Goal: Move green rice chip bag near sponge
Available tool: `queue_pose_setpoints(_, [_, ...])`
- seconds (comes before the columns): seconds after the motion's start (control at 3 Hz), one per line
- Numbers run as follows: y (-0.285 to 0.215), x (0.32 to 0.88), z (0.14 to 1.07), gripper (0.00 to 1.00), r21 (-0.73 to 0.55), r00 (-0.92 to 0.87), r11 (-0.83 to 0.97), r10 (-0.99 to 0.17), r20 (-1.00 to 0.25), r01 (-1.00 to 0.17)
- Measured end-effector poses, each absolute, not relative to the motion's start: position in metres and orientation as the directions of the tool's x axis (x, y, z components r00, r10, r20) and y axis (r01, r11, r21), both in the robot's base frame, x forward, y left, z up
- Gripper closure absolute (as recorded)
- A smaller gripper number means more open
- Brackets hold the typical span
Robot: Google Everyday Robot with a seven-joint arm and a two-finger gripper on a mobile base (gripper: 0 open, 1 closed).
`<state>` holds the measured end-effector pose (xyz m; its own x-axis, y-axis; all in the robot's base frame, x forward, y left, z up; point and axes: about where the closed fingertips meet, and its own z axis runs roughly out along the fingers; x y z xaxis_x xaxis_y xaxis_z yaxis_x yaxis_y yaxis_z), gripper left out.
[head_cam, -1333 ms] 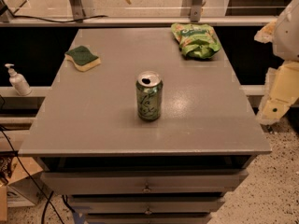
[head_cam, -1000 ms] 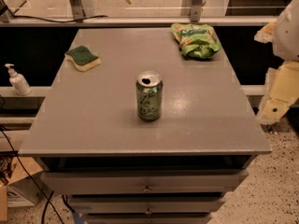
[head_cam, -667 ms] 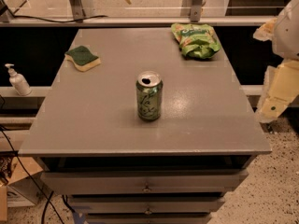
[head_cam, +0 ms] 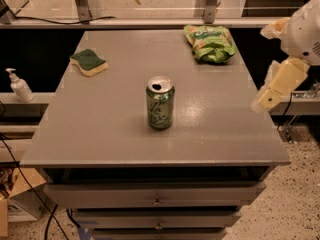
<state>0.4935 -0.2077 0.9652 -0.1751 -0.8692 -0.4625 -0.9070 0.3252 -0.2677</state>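
Observation:
The green rice chip bag [head_cam: 210, 42] lies at the far right corner of the grey table [head_cam: 100, 134], wrinkled, with orange and white print. The sponge [head_cam: 89, 62], dark green on top with a pale yellow base, lies at the far left of the table. My gripper [head_cam: 279, 85] hangs off the table's right edge, level with its middle, below the white arm body [head_cam: 305, 29]. It is a short way to the front right of the bag, holds nothing that shows, and touches nothing.
A green drink can [head_cam: 160, 103] stands upright mid-table, between bag and sponge but nearer the front. A white pump bottle [head_cam: 20, 85] stands on a ledge to the left. Drawers [head_cam: 157, 199] sit under the tabletop. A railing runs behind the table.
The arm at the right edge has shifted slightly left and back, toward the table. The bag, sponge and can have not moved.

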Motion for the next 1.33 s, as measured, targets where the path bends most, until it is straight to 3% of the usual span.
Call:
queue_pose_setpoints(0.67, [-0.203, 0.497, 0.963, 0.0, -0.26, -0.171, 0.326, -0.86, -0.481, -0.909])
queue_pose_setpoints(1.33, [-0.172, 0.554, 0.957, 0.0, -0.281, -0.123, 0.403, -0.732, -0.67, -0.871])
